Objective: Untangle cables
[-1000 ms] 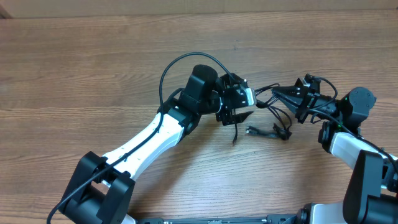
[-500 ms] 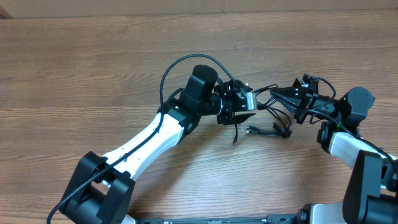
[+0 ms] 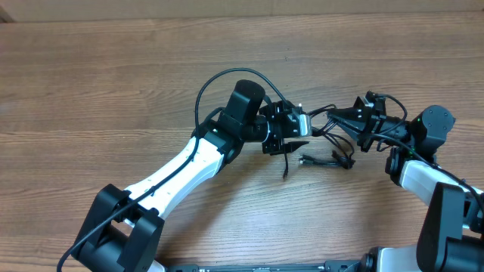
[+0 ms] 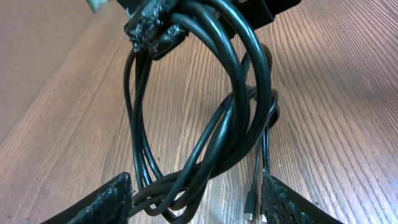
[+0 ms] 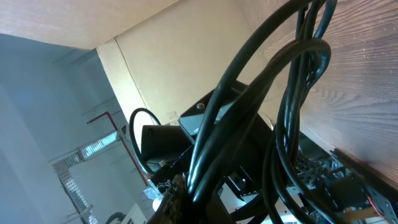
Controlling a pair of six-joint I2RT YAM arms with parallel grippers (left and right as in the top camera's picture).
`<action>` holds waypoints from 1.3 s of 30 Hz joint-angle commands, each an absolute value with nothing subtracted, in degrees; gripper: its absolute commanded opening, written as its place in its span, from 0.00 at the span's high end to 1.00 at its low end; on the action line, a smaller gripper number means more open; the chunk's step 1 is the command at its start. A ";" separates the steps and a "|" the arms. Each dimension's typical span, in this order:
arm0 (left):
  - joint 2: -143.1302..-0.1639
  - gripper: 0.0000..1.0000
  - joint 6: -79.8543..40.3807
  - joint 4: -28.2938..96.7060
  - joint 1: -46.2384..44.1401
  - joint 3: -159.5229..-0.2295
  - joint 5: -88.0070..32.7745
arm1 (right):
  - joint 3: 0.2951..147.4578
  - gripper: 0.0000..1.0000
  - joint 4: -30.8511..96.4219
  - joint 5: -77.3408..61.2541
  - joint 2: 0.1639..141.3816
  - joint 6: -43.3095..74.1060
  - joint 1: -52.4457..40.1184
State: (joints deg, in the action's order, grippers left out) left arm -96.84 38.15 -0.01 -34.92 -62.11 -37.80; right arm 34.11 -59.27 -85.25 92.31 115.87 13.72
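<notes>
Both arms converge right of table centre, with the cables strung between them.
The left arm reaches up from the near left corner with its forearm on a diagonal and its wrist turned toward the right arm. The left gripper (image 4: 196,202) has its jaws spread, fingers (image 4: 109,200) on either side of the cables (image 4: 236,112), which pass through the gap. Contact with the pads cannot be told. Beyond the fingers the bundle rises in twisted loops above the wooden table (image 3: 113,75), and one loose plug (image 4: 249,201) shows low beside the right-hand finger. Farther on, the right gripper (image 3: 336,115), its arm bent in from the near right corner, has its jaws pressed together, pinching the upper ends of the loops. A thicker arm lead (image 3: 219,79) arches over the left wrist.
</notes>
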 commanded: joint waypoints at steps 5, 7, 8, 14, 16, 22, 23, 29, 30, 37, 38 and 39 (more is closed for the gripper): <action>-96.33 0.34 39.24 0.21 -35.66 -62.74 -39.05 | 34.50 0.96 -59.99 -86.52 91.39 121.27 13.39; -96.33 0.34 39.27 0.16 -35.79 -62.74 -39.07 | 34.50 0.96 -59.99 -86.83 91.39 121.27 13.39; -96.33 0.34 39.27 0.14 -35.81 -62.74 -39.05 | 34.50 0.96 -60.01 -86.98 91.39 121.27 13.39; -96.64 0.39 39.27 0.14 -35.81 -62.74 -38.74 | 34.50 0.96 -60.40 -87.81 91.39 121.27 12.62; -97.08 0.40 39.27 0.14 -35.81 -62.74 -38.54 | 34.50 0.96 -61.21 -87.77 91.39 121.34 12.10; -98.06 0.63 39.24 0.14 -35.81 -62.74 -38.59 | 34.50 0.96 -61.28 -87.74 91.39 121.49 11.90; -98.10 0.64 39.27 0.12 -35.81 -62.74 -38.59 | 34.50 0.96 -61.25 -87.74 91.39 121.47 11.99; -98.10 0.60 39.20 -0.05 -35.81 -62.74 -39.16 | 34.50 0.96 -61.25 -86.83 91.39 121.47 12.08; -98.10 0.54 39.18 -0.05 -35.81 -62.74 -39.48 | 34.50 0.96 -61.25 -86.56 91.39 121.45 12.12; -98.10 0.43 39.00 0.19 -35.81 -62.74 -40.47 | 34.50 0.96 -61.25 -86.61 91.39 121.47 14.46; -98.10 0.46 38.98 0.21 -35.79 -62.72 -40.42 | 34.50 0.96 -61.25 -87.02 91.39 121.47 14.87; -98.10 0.48 38.98 0.23 -35.68 -62.74 -40.32 | 34.50 0.96 -61.25 -87.35 91.39 121.47 15.27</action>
